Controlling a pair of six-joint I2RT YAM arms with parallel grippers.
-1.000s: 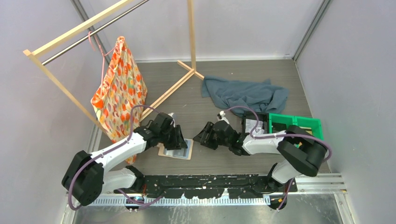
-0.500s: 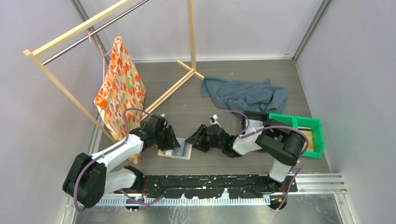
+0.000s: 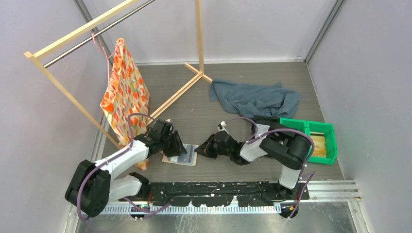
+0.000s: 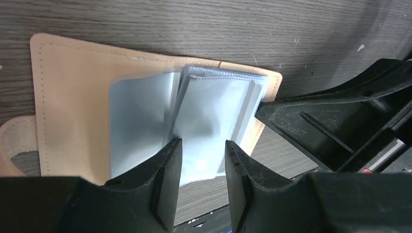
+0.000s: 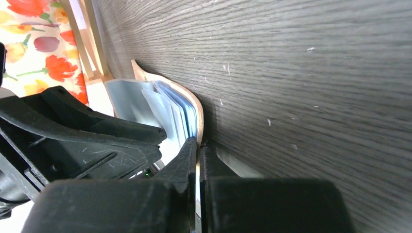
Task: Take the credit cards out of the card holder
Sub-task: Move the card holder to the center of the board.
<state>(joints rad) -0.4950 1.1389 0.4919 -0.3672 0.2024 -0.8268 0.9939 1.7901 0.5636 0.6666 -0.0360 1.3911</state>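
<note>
On the dark wood-grain desk (image 3: 233, 87), a tan folding card holder (image 4: 68, 97) lies open on the near side, left of centre, its pale blue-grey pockets (image 4: 214, 107) fanned upward. The left pincer (image 4: 202, 142) stands over those pockets with jaws parted, gripping nothing. The right pincer (image 5: 198, 143) is pinched tight on the holder's right-hand edge.
</note>
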